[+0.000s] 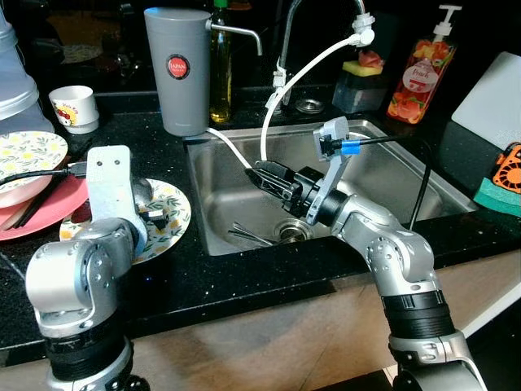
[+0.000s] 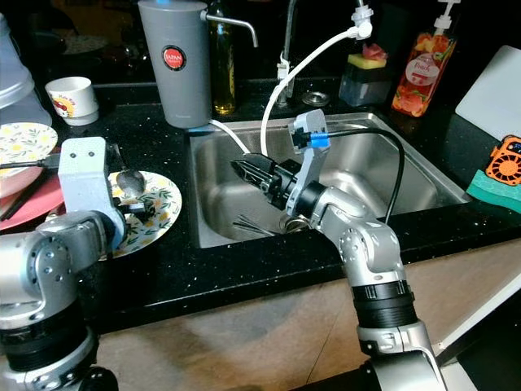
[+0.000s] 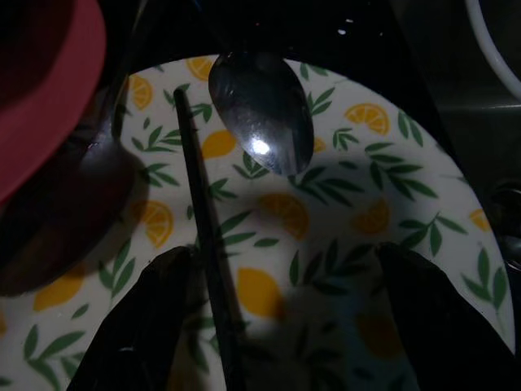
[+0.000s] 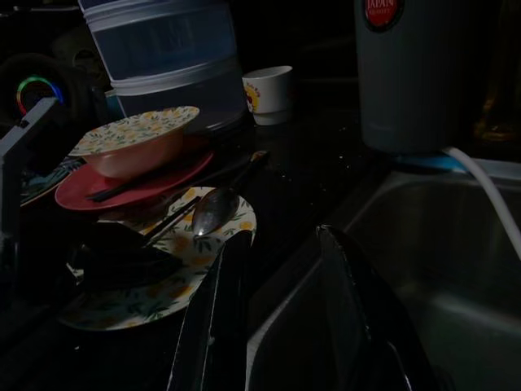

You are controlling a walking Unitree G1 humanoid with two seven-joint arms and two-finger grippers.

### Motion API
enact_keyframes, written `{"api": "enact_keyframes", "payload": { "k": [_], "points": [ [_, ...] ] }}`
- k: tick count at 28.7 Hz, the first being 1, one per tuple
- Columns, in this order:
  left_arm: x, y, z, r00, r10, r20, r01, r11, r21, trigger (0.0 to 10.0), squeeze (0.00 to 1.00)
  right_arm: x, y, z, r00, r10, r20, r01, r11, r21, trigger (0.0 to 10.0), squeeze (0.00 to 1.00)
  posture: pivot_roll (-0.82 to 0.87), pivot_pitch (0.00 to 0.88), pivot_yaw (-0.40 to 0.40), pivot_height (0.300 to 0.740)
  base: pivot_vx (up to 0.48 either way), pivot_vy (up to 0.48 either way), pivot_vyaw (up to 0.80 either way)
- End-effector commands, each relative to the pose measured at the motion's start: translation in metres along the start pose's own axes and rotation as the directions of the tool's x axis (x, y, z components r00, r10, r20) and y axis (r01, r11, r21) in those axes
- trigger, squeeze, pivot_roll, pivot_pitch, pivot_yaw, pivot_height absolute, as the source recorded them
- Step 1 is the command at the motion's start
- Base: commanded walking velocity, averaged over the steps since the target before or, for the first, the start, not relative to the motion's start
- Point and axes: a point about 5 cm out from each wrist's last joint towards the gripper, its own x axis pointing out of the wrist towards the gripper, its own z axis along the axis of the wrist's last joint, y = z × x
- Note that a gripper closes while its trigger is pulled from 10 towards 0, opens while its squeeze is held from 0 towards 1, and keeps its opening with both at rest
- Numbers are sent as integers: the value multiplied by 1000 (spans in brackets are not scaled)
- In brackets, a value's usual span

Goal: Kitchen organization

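The left pincer (image 3: pixel 277 318) hangs low over the lemon-print plate (image 1: pixel 175 213) on the black table (image 1: pixel 244 277), fingers (image 3: pixel 142 326) spread and grasping nothing. Between the fingers lies a thin black chopstick (image 3: pixel 203 269); just past it a metal spoon (image 3: pixel 260 110) rests bowl-up on the plate.

Handling, as a judgement: the spoon is stiff, light and slick, and its rounded bowl offers poor purchase. The narrow neck or handle is the better hold, though the handle runs into shadow and cannot be traced. The chopstick is thin and likely to roll; a pinch near mid-length suits it. The plate looks ceramic, hence fragile, so downward force should be low.

Room on the left is tight. A red plate (image 1: pixel 49 213) with a floral bowl (image 1: pixel 28 159) sits just beside, and a white cup (image 1: pixel 75 107) stands behind. The grey water filter jug (image 1: pixel 177 69) stands near the sink rim.

The right pincer (image 1: pixel 262 177) hovers above the steel sink (image 1: pixel 391 175), fingers parted and holding nothing, near a white hose (image 1: pixel 301 77). Utensils lie by the drain (image 1: pixel 293 230). The basin gives open room. Soap bottle (image 1: pixel 419 73) and sponge (image 1: pixel 498 195) stand well apart.
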Motion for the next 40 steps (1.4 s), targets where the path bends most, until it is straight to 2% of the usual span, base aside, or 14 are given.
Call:
{"api": "enact_keyframes", "payload": {
  "k": [1,3,4,5,6,19,31,34,35,38,40],
  "points": [
    [8,6,-21,992,12,-129,-11,1000,10,10000,0,-1,2,3,1000,18,-1,-18,1000,-5,10000,0,22,86,-25,740,0,0,0],
    [8,6,-21,992,5,-129,-4,1000,11,10000,0,-1,2,3,1000,20,-2,-20,1000,-6,10000,0,22,88,-28,740,0,0,0],
    [8,6,-20,992,4,-127,-3,1000,10,6549,0,-1,2,4,1000,23,-2,-23,1000,-6,10000,0,22,88,-28,740,0,0,0],
    [8,6,-20,992,4,-127,-3,1000,10,6549,0,-1,2,4,1000,23,-2,-23,1000,-6,10000,0,22,88,-28,740,0,0,0],
    [8,7,-19,993,-1,-121,2,1000,5,0,0,-1,2,4,1000,26,-3,-26,1000,-8,10000,0,22,88,-28,740,0,0,0],
    [5,12,-9,996,-3,-85,3,1000,-6,0,0,-1,2,4,999,33,-3,-33,999,-3,10000,0,22,92,-29,740,0,0,0],
    [1,20,6,998,60,-28,-60,998,-5,0,0,-1,1,5,999,40,6,-40,999,10,10000,0,24,94,-29,740,0,0,0],
    [-5,22,21,995,98,31,-98,995,-18,0,0,-1,1,6,999,41,10,-41,999,12,10000,0,24,94,-28,740,0,0,0],
    [-8,23,31,990,115,87,-112,993,-36,0,0,-1,1,7,999,42,14,-42,999,15,10000,0,24,97,-29,740,0,0,0],
    [-10,23,39,983,127,136,-120,991,-54,0,0,-1,0,8,999,43,17,-43,999,17,10000,0,24,98,-29,740,0,0,0],
    [-13,22,52,969,126,212,-115,991,-65,0,0,-1,0,9,999,42,20,-42,999,19,10000,0,26,100,-31,740,0,0,0]
  ]
}}
